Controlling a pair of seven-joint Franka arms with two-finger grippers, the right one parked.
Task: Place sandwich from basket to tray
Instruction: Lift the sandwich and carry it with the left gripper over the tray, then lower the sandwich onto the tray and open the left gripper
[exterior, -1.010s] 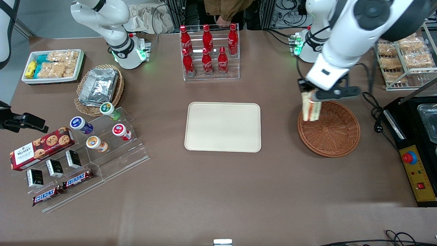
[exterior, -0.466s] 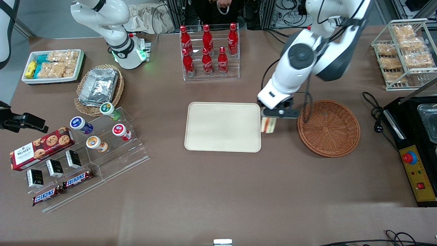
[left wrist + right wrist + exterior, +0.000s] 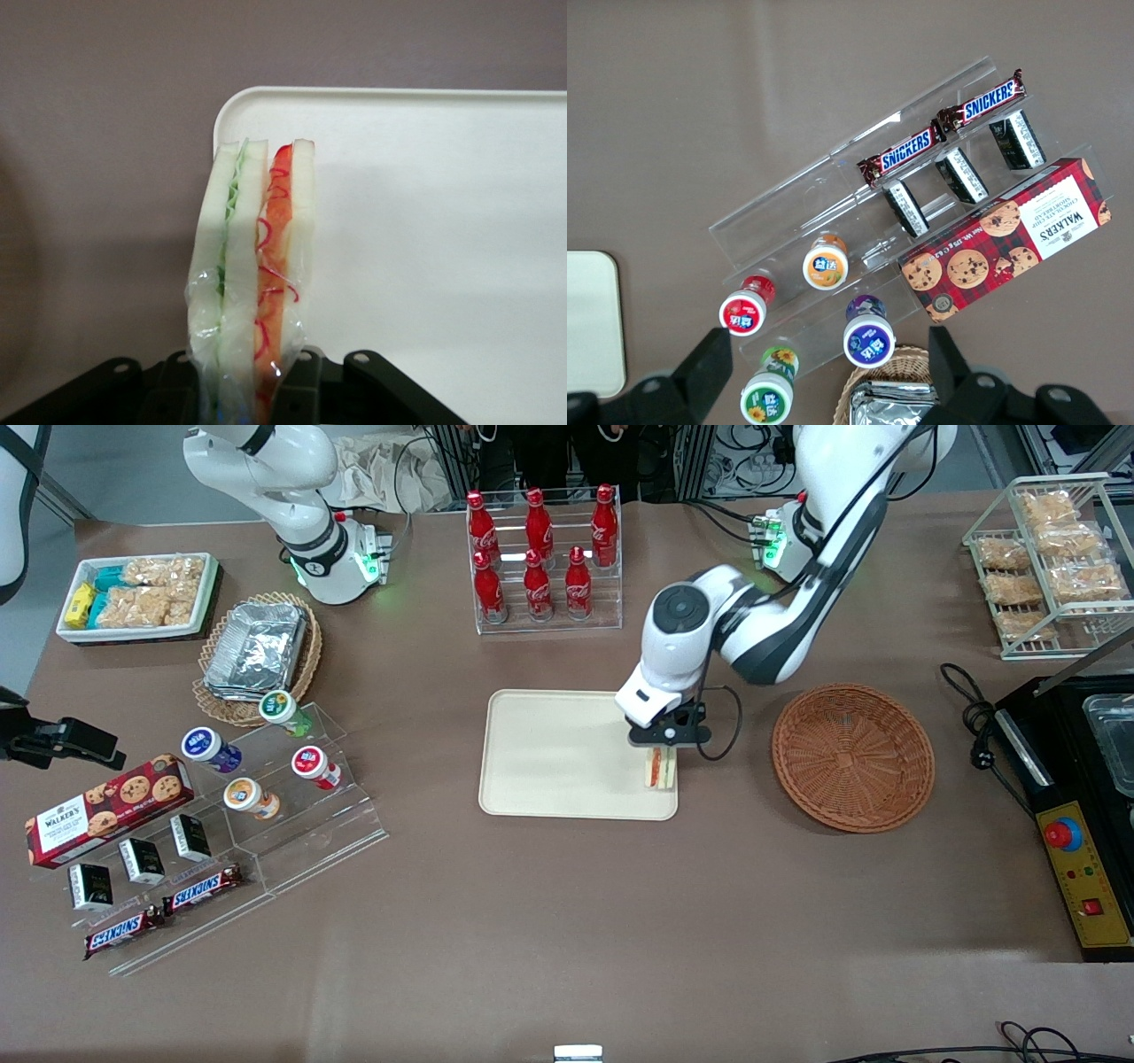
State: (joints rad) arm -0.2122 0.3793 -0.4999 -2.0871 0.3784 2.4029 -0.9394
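Note:
My left gripper (image 3: 663,749) is shut on the sandwich (image 3: 658,767), a plastic-wrapped wedge of white bread with green and orange-red filling. It holds it upright over the cream tray (image 3: 558,753), at the tray's edge nearest the basket. In the left wrist view the sandwich (image 3: 257,266) stands between the black fingers (image 3: 297,390), above a corner of the tray (image 3: 443,221). The reddish-brown wicker basket (image 3: 852,756) sits empty beside the tray, toward the working arm's end of the table.
A rack of red cola bottles (image 3: 542,558) stands farther from the camera than the tray. A tan basket with foil containers (image 3: 257,651), an acrylic stand with jars (image 3: 266,771) and snack bars lie toward the parked arm's end. A black appliance (image 3: 1081,806) sits past the basket.
My gripper has carried the sandwich from above the basket's rim, across the gap, to over the tray's near-basket edge, and has come lower.

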